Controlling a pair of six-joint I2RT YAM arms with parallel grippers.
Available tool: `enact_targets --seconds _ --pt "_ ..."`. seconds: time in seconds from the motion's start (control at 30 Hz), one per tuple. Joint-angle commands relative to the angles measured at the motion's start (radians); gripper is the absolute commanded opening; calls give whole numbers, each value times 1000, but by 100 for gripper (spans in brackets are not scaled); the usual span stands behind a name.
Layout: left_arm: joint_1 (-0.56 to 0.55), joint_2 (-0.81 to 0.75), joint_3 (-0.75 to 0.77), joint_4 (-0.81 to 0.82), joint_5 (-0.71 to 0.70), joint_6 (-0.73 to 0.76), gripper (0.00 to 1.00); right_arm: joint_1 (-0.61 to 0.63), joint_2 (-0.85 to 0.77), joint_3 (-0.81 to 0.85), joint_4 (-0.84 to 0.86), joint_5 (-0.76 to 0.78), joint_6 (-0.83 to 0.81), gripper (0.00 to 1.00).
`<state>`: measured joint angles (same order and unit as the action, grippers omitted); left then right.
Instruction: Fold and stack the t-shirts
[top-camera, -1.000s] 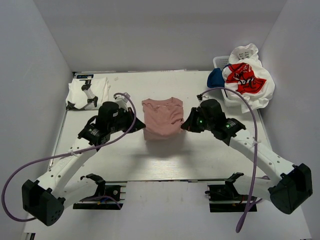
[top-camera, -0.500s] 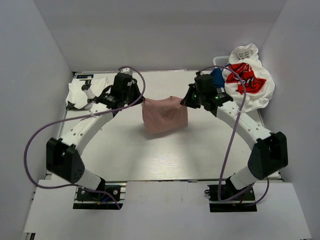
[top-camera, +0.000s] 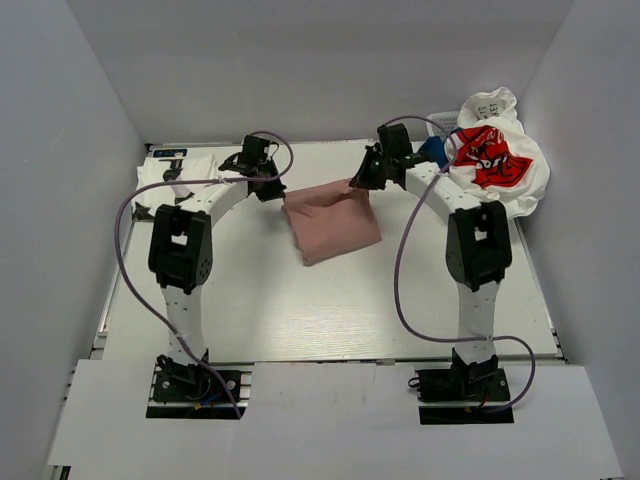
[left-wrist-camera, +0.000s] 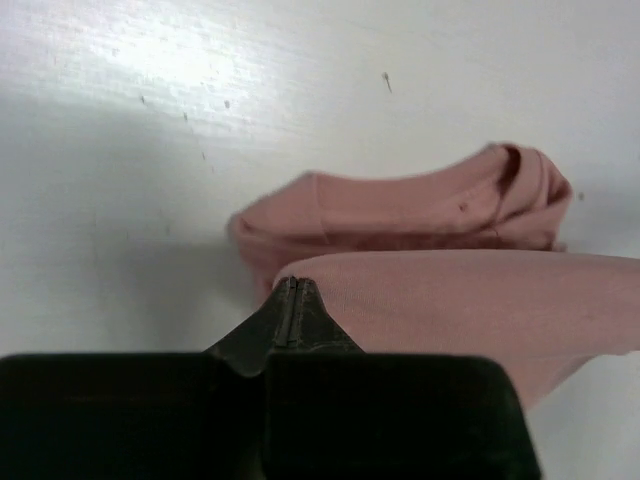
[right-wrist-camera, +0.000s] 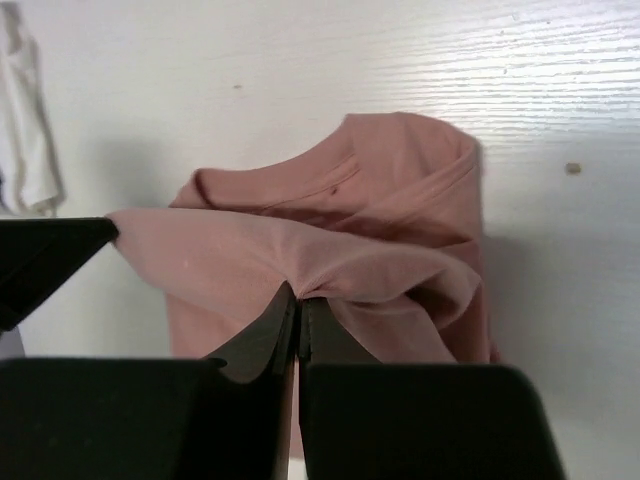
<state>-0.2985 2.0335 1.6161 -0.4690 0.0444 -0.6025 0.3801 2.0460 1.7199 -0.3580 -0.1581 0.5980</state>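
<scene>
White table (top-camera: 330, 320), pale grey walls (top-camera: 300, 70)

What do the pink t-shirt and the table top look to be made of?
Pink t-shirt: soft knit cloth, probably cotton jersey, matte; it sags, wrinkles and folds over itself. Table top: hard white board, perhaps painted or laminated wood, slightly glossy; fine straight grain lines and a patch of glare show in the wrist views.

You are looking into a robotics lab test cell: plain pale walls (top-camera: 320, 70) are boxing in a white counter (top-camera: 300, 310) on 3 sides, and the left arm (top-camera: 180, 250) and right arm (top-camera: 478, 250) are standing bolted at its near edge.
</scene>
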Motion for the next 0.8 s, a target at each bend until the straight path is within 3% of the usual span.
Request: enact_targets --seconds 0.0,0.07,0.1,0.13,0.17,0.2,0.23,0.27,0.37,0.47,0.57,0.63,0.77 --pt "35 59 135 23 55 17 0 -29 118 98 43 -79 -9 0" --pt "44 147 204 -15 55 17 0 -38 193 165 69 -109 -35 0" --pt "44 178 243 -32 55 17 0 -44 244 191 71 -118 -27 17" --pt "53 207 325 -52 46 17 1 -47 296 258 38 -123 -23 28" --pt "64 238 373 -113 46 17 11 -50 319 338 12 -145 -32 43" --pt "64 287 419 -144 46 17 51 -55 354 371 -5 -146 -29 75" --pt "73 301 491 -169 46 26 76 -53 365 442 -40 -144 -36 90" --pt "73 301 514 -207 46 26 99 -53 361 449 -47 -135 -62 90" --pt "73 240 490 -191 55 36 100 -43 257 344 -7 -83 -96 90" --pt "39 107 362 -146 55 58 100 -27 116 153 60 -44 -106 90" --pt "18 -1 193 -47 159 67 100 -10 -6 8 74 18 -124 90" --pt "1 -13 113 1 215 99 100 5 -24 -20 77 48 -136 90" --pt "-48 25 112 -2 273 171 100 6 45 37 99 -78 -153 90"
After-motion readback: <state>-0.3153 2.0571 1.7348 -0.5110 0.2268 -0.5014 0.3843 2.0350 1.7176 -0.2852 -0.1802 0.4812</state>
